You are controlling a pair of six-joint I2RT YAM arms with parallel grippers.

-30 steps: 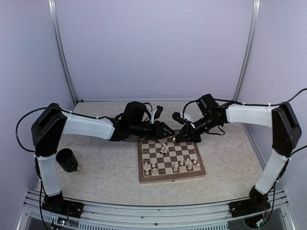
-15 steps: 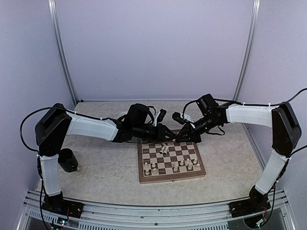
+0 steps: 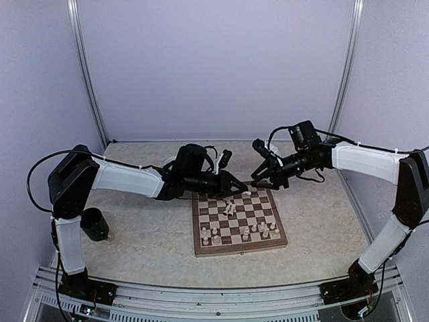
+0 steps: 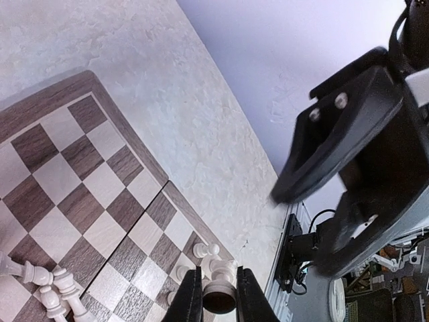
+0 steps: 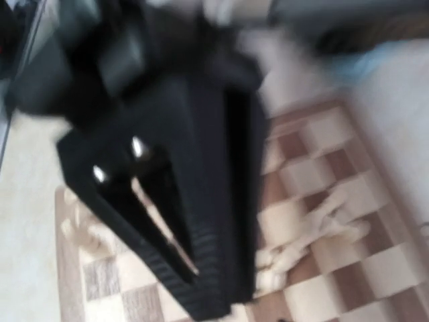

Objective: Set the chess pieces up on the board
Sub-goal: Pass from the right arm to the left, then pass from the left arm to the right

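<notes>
The board lies in the middle of the table, with chess pieces toppled in a small heap near its centre and others standing along its near rows. My left gripper reaches over the board's far edge. In the left wrist view this gripper is shut on a pale chess piece, held above other pieces near the rim. My right gripper hovers just beyond the far right corner, its fingers spread apart with nothing between them. The right wrist view is blurred; board squares and fallen pieces show.
A black cup stands on the table at the left, beside the left arm's base link. Metal posts and pale walls close in the back and sides. The two grippers are close together over the board's far edge.
The left gripper has closed on a piece at the board's far edge. The right gripper has opened and drawn back up and to the right, away from the left gripper.
</notes>
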